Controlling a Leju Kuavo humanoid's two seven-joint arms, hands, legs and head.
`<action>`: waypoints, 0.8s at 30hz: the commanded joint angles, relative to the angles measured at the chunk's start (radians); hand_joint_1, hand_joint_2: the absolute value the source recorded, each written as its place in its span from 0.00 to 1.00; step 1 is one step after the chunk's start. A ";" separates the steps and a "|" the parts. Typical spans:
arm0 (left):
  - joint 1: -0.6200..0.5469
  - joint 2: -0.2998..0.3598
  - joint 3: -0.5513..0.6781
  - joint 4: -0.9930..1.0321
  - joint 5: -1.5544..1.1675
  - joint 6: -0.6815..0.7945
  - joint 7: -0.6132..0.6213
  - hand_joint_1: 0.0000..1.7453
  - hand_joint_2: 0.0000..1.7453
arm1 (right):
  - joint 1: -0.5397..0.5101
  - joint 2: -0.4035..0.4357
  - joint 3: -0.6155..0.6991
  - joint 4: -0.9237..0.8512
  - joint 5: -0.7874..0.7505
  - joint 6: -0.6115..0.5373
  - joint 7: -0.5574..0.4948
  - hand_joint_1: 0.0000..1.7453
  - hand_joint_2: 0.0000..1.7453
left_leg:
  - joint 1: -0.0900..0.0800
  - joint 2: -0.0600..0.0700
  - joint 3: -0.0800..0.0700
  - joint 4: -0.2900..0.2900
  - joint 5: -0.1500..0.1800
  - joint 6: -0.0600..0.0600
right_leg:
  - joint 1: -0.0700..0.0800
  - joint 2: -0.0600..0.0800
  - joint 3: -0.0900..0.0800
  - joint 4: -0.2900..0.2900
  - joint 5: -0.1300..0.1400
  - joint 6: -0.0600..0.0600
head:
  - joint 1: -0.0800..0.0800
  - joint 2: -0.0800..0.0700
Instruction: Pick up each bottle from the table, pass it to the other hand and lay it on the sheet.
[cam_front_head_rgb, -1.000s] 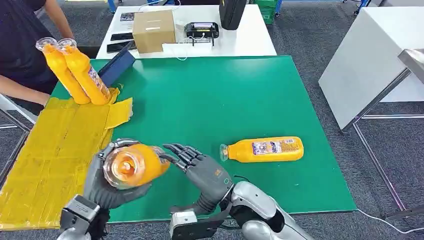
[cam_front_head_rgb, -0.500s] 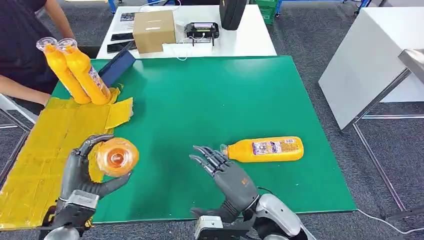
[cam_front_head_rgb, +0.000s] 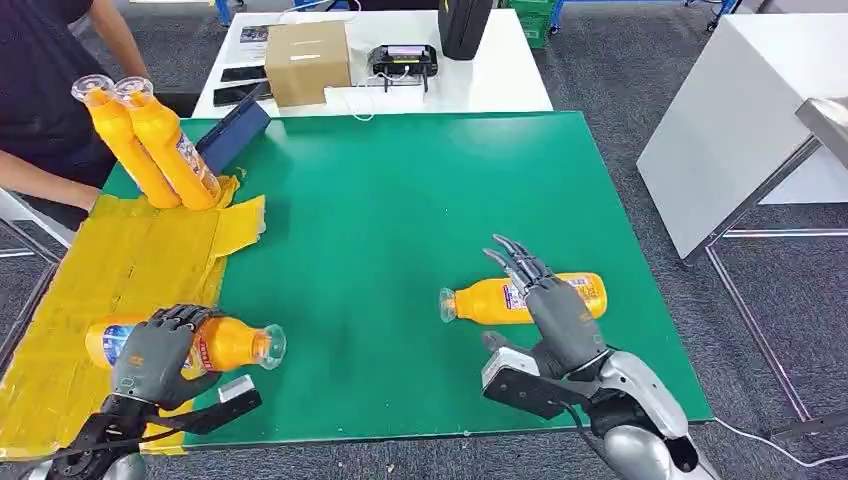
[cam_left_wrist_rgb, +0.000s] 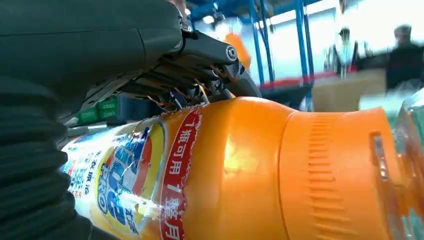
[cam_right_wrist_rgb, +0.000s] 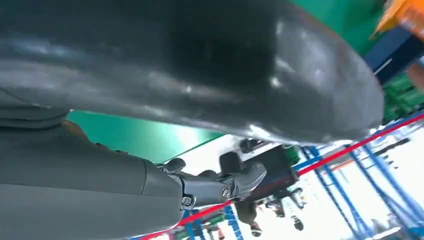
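Observation:
My left hand grips an orange bottle that lies sideways low over the near edge of the yellow sheet, its cap pointing right over the green mat. Up close in the left wrist view the same bottle shows its label under my fingers. A second orange bottle lies on its side on the mat, cap to the left. My right hand hovers over its middle, fingers spread, holding nothing. Two more bottles stand upright by a person at the sheet's far end.
A person stands at the far left. A blue tablet-like board lies at the mat's far left corner. Behind the green mat is a white table with a cardboard box and a black device. A white table stands at the right.
My left hand carried the bottle down and left, turning it sideways onto the sheet's edge. My right hand swung right, from beside the left hand to over the lying bottle.

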 joint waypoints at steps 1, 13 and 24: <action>-0.126 0.100 -0.100 0.286 0.012 -0.058 0.008 1.00 1.00 | -0.070 0.005 -0.044 0.094 -0.008 0.018 0.003 0.00 0.00 | 0.000 -0.001 0.003 -0.001 0.000 -0.001 | -0.001 0.002 0.002 -0.001 0.000 -0.001 | 0.000 0.000; -0.160 0.102 -0.129 0.337 0.074 -0.070 -0.049 0.00 0.00 | -0.110 -0.008 -0.036 0.149 0.033 0.023 0.017 0.00 1.00 | 0.000 -0.001 0.002 -0.001 0.000 0.000 | 0.000 0.002 0.003 -0.001 0.000 -0.001 | 0.000 0.000; -0.207 -0.008 -0.118 0.183 0.190 0.046 -0.139 0.00 0.00 | -0.278 0.010 -0.012 0.530 0.141 0.091 0.024 0.00 1.00 | 0.000 -0.002 0.003 -0.001 0.001 0.001 | 0.000 0.003 0.004 -0.002 0.001 -0.001 | 0.000 0.000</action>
